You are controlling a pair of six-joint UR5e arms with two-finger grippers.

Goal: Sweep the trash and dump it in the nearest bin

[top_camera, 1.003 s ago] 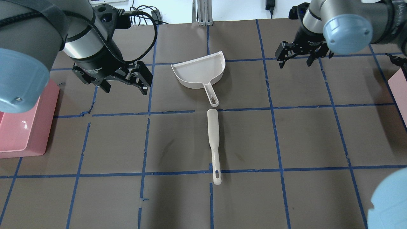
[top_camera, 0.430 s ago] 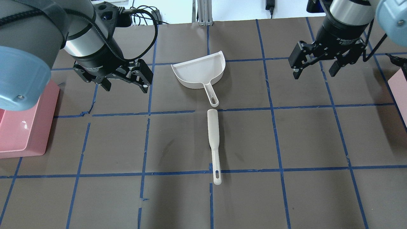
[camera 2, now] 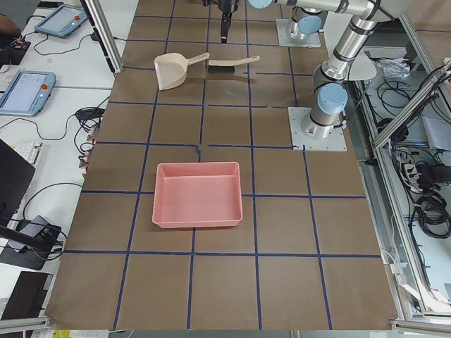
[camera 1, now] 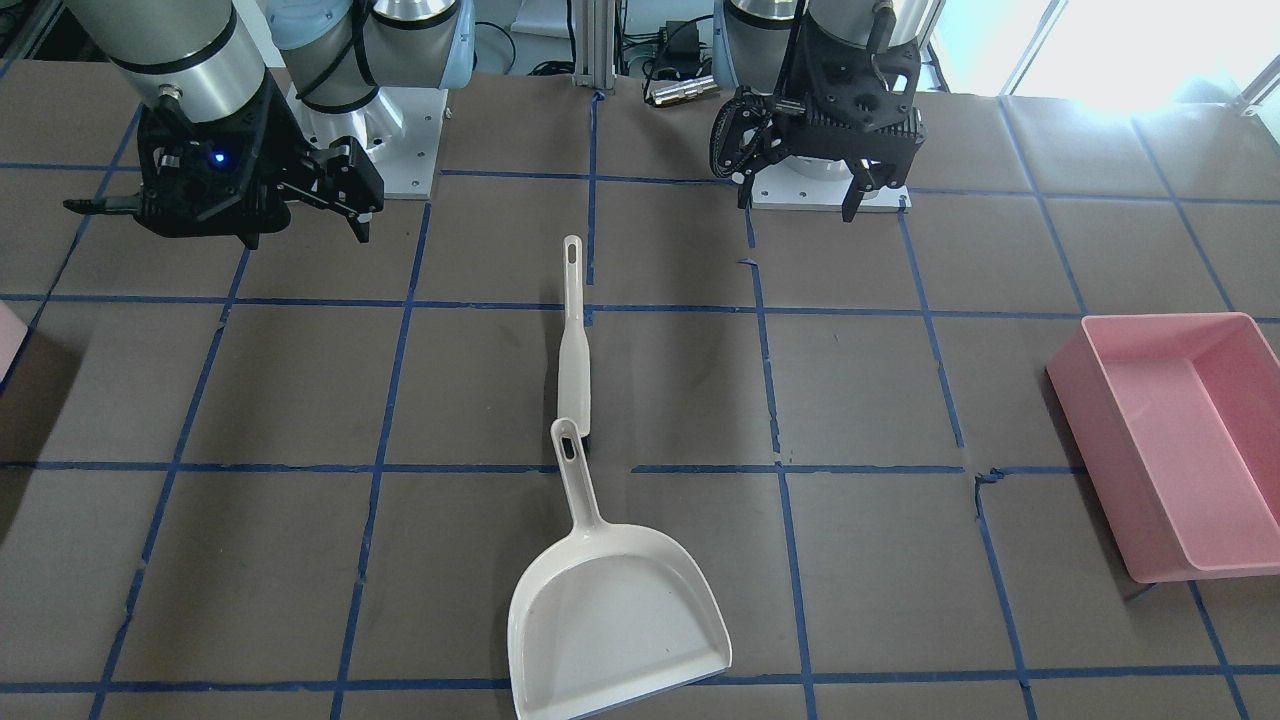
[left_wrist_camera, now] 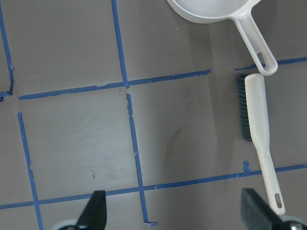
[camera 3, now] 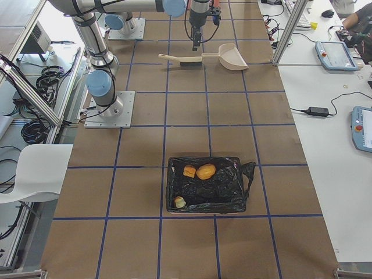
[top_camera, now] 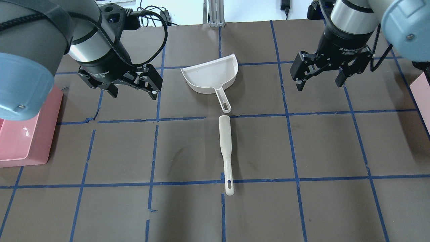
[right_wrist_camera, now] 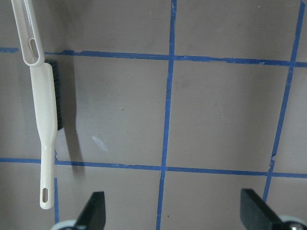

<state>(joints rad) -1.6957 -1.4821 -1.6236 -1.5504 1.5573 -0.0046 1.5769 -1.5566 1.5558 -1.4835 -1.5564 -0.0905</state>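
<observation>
A white dustpan point(top_camera: 210, 75) lies on the brown table with its handle toward a white brush point(top_camera: 225, 148), which lies just behind it; both also show in the front view, dustpan point(camera 1: 615, 620) and brush point(camera 1: 573, 370). My left gripper point(top_camera: 132, 94) is open and empty, hovering left of the dustpan. My right gripper point(top_camera: 319, 84) is open and empty, hovering right of it. The pale pink bin point(top_camera: 421, 95) shows only as a cut-off corner at the table's right edge. The left wrist view shows the brush point(left_wrist_camera: 259, 134) ahead to the right.
A pink rectangular tub point(camera 1: 1170, 440) stands at the table's left end, partly under my left arm in the overhead view point(top_camera: 23, 134). The right side view shows a container lined with a black bag point(camera 3: 206, 185) holding orange pieces. Blue tape lines grid the table.
My right gripper has swung nearer and then back left, toward the dustpan side, still open. My left gripper has barely shifted. The dustpan and brush have not moved.
</observation>
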